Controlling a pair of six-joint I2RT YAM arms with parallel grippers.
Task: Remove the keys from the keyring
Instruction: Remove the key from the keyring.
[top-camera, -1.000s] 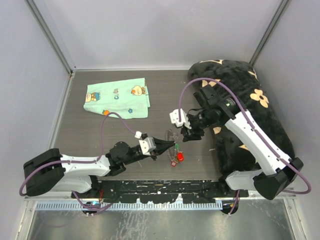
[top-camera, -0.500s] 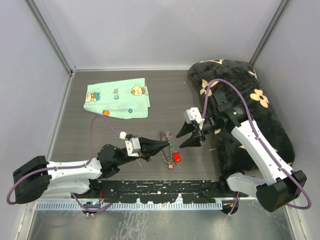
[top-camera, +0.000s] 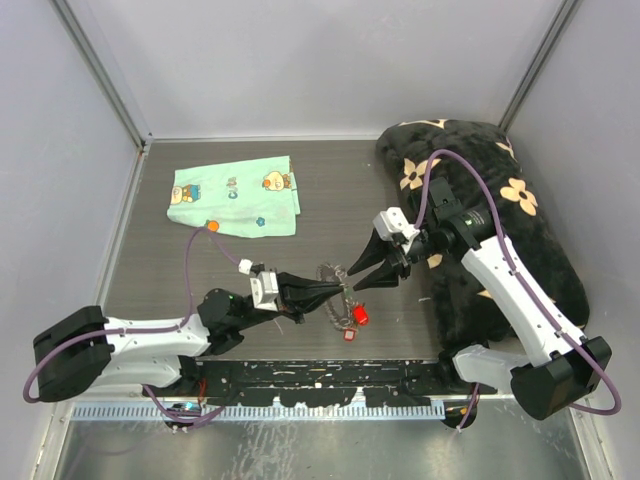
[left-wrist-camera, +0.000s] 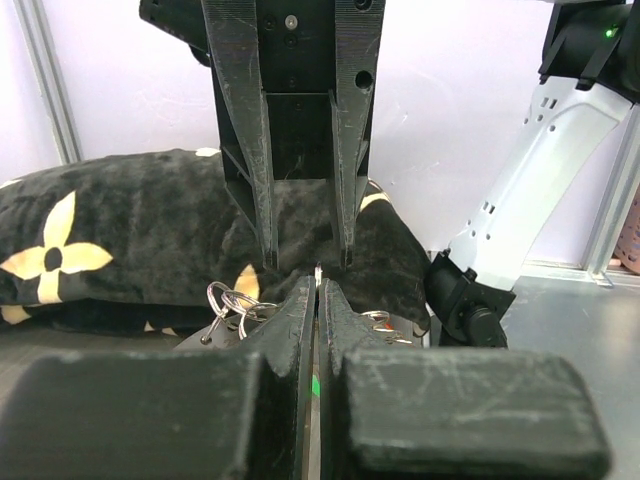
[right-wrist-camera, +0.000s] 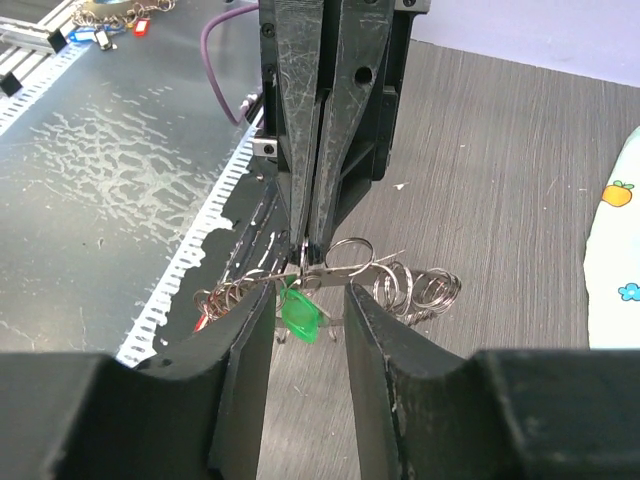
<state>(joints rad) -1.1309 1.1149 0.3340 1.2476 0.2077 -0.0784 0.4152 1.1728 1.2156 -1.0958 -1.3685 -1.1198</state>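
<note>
From above, the keyring (top-camera: 334, 284) hangs from the left end effector just below the middle of the frame, a loose bunch of silver loops. Two red keys (top-camera: 356, 318) trail from its lower right. The left end effector (top-camera: 344, 289) reaches in from the lower left and the right end effector (top-camera: 357, 277) from the right, and the two meet at the bunch. This view shows the right fingers spread apart. It is too coarse to show what the left tips are doing.

The right wrist view fills that in. The left end effector (right-wrist-camera: 308, 248) comes down from the top of the frame with its fingers pressed together. Its tips are pinched on a wire loop of the keyring (right-wrist-camera: 400, 285), which is lifted well off the table (right-wrist-camera: 480, 130). The right end effector (right-wrist-camera: 308, 295) stands wide, one finger on each side of the pinched spot and touching nothing. A green key (right-wrist-camera: 300, 313) hangs in the gap between them; from above it is barely visible.

The left wrist view shows the same meeting from the other side. The left end effector (left-wrist-camera: 318, 290) is closed tight at the lower centre, with a thin sliver of metal standing up between its tips. The right end effector (left-wrist-camera: 307, 262) hangs straight ahead, fingers parted. A few small rings (left-wrist-camera: 231, 298) sit to the left. Behind them is a black cushion (left-wrist-camera: 120, 235) with cream flowers.

The overhead view takes in the mint-green cloth (top-camera: 235, 198) at the upper left, well apart from the keyring. The cushion (top-camera: 490, 190) fills the right side.
</note>
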